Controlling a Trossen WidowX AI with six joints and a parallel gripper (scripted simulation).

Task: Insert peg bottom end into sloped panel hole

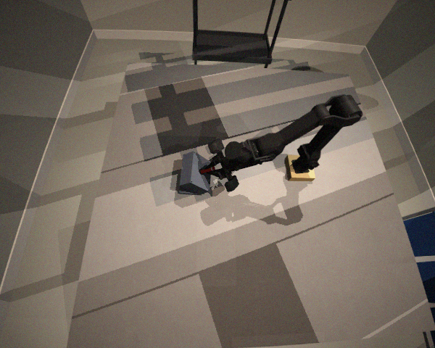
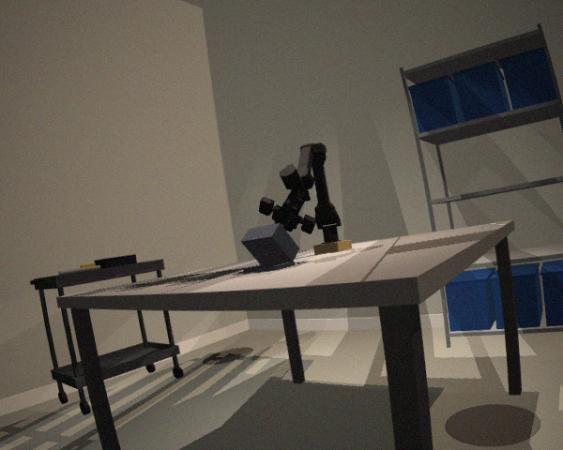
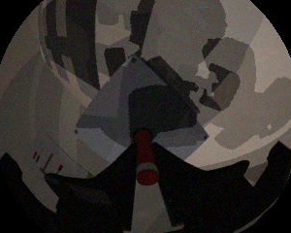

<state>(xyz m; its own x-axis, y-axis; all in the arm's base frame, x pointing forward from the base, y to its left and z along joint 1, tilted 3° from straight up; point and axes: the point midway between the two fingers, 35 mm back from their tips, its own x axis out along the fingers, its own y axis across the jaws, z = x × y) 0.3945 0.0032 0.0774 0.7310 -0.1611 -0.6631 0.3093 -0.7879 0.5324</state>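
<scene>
The red round peg [image 1: 206,170] [image 3: 144,146] leans with the tilt of my gripper. Its lower end is at the dark round hole in the sloped face of the grey-blue block [image 1: 188,172] [image 2: 268,246] [image 3: 108,107] and appears to be inside it; the depth is hidden. In the wrist view, the peg's near end with a pale band shows between the fingers. My gripper [image 1: 213,170] [image 3: 144,147] is shut on the peg, close above the sloped face. In the exterior view the block hides the peg and fingertips.
The arm's yellow base [image 1: 301,177] [image 2: 333,247] stands on the table [image 1: 143,232] [image 2: 320,280], to the right of the block. A dark cart [image 1: 230,46] [image 2: 112,363] and a shelf with blue bins [image 2: 478,94] stand beyond the table.
</scene>
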